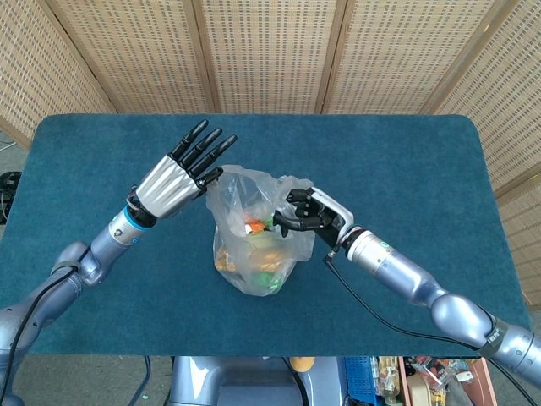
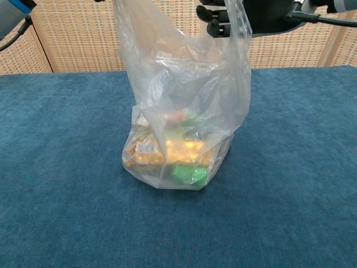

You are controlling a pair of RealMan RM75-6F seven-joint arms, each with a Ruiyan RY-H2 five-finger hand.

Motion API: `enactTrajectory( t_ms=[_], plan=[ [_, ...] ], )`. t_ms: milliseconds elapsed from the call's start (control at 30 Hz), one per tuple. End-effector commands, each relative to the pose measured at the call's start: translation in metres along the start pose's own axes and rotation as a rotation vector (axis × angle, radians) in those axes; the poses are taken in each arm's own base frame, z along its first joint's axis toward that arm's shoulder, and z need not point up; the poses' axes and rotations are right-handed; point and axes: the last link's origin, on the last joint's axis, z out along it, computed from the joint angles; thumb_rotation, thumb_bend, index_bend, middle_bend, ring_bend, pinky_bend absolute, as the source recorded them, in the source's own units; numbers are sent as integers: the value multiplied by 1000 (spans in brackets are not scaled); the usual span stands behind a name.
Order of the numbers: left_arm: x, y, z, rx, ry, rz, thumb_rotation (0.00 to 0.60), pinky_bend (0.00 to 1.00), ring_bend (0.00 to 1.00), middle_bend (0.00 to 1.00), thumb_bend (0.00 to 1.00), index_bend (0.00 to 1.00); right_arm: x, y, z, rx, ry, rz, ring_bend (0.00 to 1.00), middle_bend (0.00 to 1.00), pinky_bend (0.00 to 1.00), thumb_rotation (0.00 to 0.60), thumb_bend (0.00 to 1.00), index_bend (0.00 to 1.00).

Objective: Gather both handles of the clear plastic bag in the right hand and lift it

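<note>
Clear plastic bag (image 1: pixel 258 241), head view: it stands upright on the blue table (image 1: pixel 406 152), near the middle, with both handles pulled up.
Contents, head view: orange, yellow and green packets (image 1: pixel 258 254) lie at the bottom of the bag.
My right hand (image 1: pixel 311 216), head view: it sits just right of the bag's mouth, with my dark fingers curled around the right handle (image 1: pixel 292 188); I am gripping that handle.
My left hand (image 1: pixel 173 178), head view: it is raised at the left of the bag, fingers straight and spread toward the far side. My thumb touches the left handle (image 1: pixel 221 179) at the bag's upper left edge; whether it pinches the plastic I cannot tell.
Backdrop, head view: a woven folding screen (image 1: pixel 270 51) stands beyond the far edge of the table.
Bag, chest view: its base rests on the table, and the film rises to the top of the frame.
My right hand, chest view: the hand and wrist show at the top right, dark fingers closed on the right handle.
My left arm (image 2: pixel 14 8), chest view: a bit of it shows at the top left corner; the hand itself is out of frame.
</note>
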Motion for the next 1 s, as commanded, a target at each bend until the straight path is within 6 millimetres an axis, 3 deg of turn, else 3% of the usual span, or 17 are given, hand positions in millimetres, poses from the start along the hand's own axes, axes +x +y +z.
enactTrajectory(
  t_ms=[33, 300, 467, 1000],
  plan=[
    [6, 6, 6, -20, 16, -3, 600, 18, 0, 0, 521, 678, -5, 1, 2, 1, -7, 4, 508, 680, 590, 600, 339, 594],
    [13, 18, 23, -28, 36, -29, 600, 22, 0, 0, 515, 665, -15, 5, 7, -1, -8, -10, 476, 679, 511, 600, 325, 577],
    [19, 26, 33, -36, 45, -41, 600, 22, 0, 0, 506, 662, -18, 11, 13, -8, 12, -10, 406, 640, 369, 600, 313, 569],
    [26, 39, 45, -41, 47, -52, 600, 28, 0, 0, 500, 649, -17, 17, 21, -5, 46, 25, 251, 527, 282, 600, 309, 500]
  ],
)
